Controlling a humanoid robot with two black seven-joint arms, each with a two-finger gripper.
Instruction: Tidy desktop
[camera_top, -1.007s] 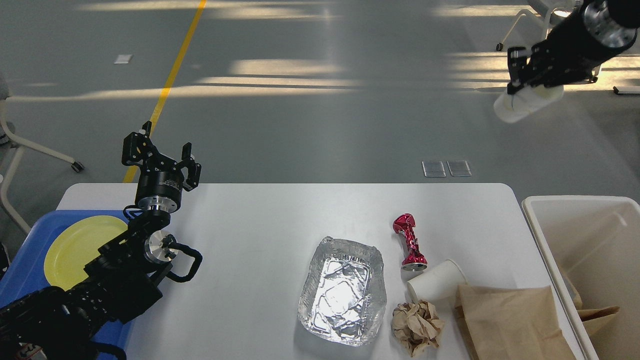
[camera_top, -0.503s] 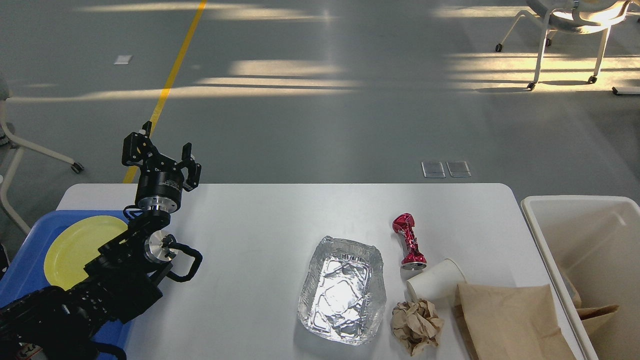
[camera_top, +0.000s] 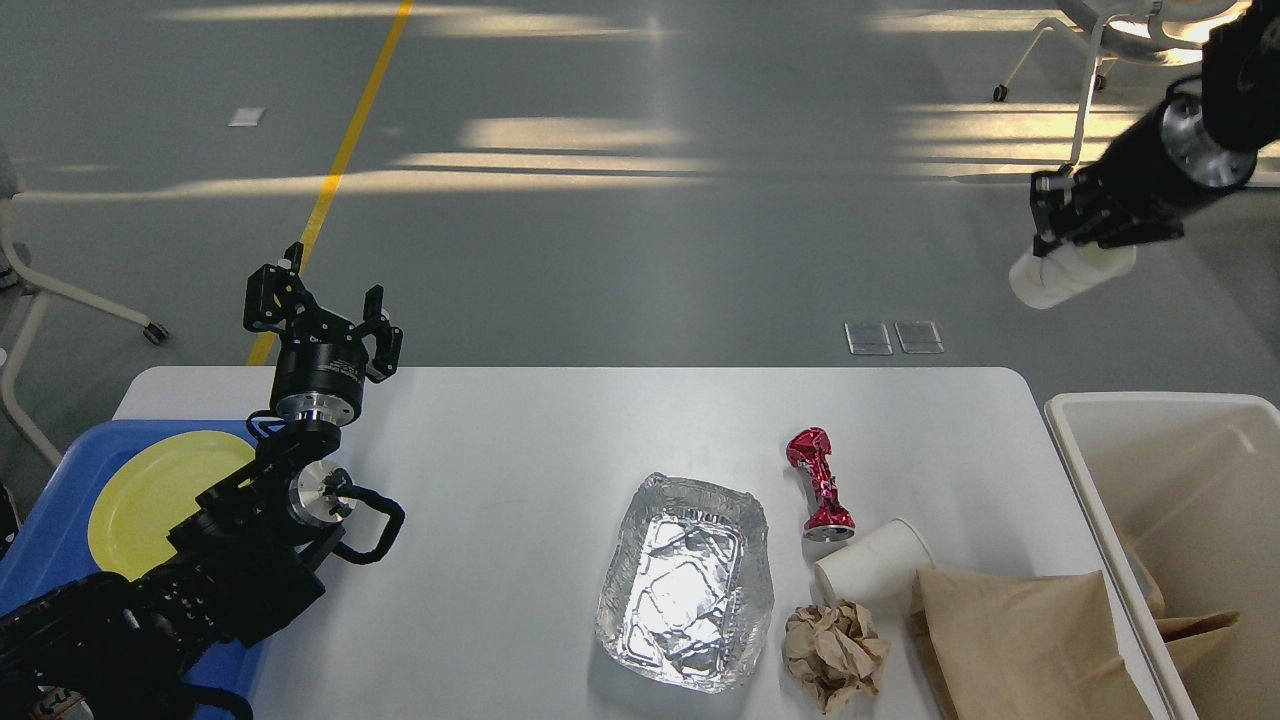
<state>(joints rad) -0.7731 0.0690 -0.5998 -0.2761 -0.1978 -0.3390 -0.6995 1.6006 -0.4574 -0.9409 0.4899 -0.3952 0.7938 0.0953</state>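
Note:
The white desktop (camera_top: 520, 450) carries a foil tray (camera_top: 688, 583), a crushed red can (camera_top: 820, 482), a tipped white paper cup (camera_top: 872, 561), a crumpled paper ball (camera_top: 833, 652) and a flat brown paper bag (camera_top: 1020, 645). My left gripper (camera_top: 322, 308) stands open above the desktop's far left edge, holding nothing. High at the right, off the desktop and above the floor, my right gripper (camera_top: 1062, 235) is shut on another white paper cup (camera_top: 1068, 274).
A blue tray (camera_top: 60, 500) with a yellow plate (camera_top: 160, 490) sits at the left edge under my left arm. A white bin (camera_top: 1160, 470) with brown paper inside stands right of the desktop. Chairs stand on the floor beyond.
My right arm left the view half a second ago and is back now, lower than a second ago, still holding the white cup. The left arm has not moved.

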